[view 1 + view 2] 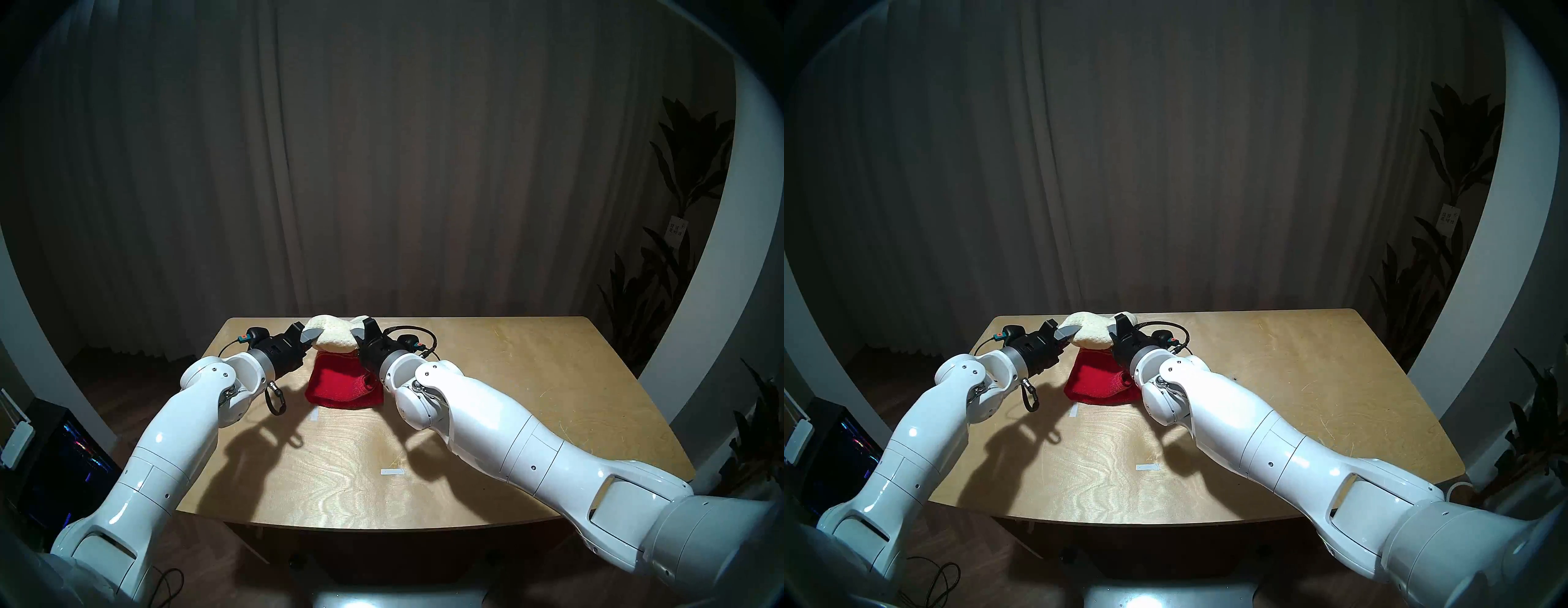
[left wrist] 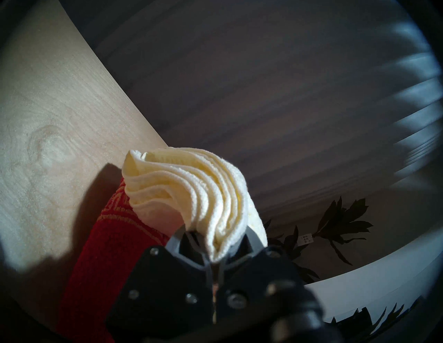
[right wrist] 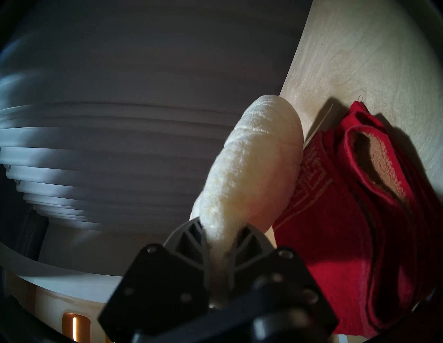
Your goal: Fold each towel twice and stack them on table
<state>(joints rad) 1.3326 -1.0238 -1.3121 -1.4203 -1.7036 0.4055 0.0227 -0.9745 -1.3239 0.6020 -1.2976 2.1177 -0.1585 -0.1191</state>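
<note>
From my seat, the large light plywood table [image 1: 530, 403] fills the middle of the head view. The folded bright red terry towel with a key border [image 1: 344, 386] lies on it, left of centre and toward the far edge. The folded cream-white terry towel [image 1: 335, 334] hangs above the red one's far part, strung between my left gripper [image 1: 313, 335] on its left end and my right gripper [image 1: 358, 336] on its right end, both clamped on it. Two small white tape marks sit nearer me: one [image 1: 314, 414] just before the red towel, one [image 1: 392, 471] further forward.
</note>
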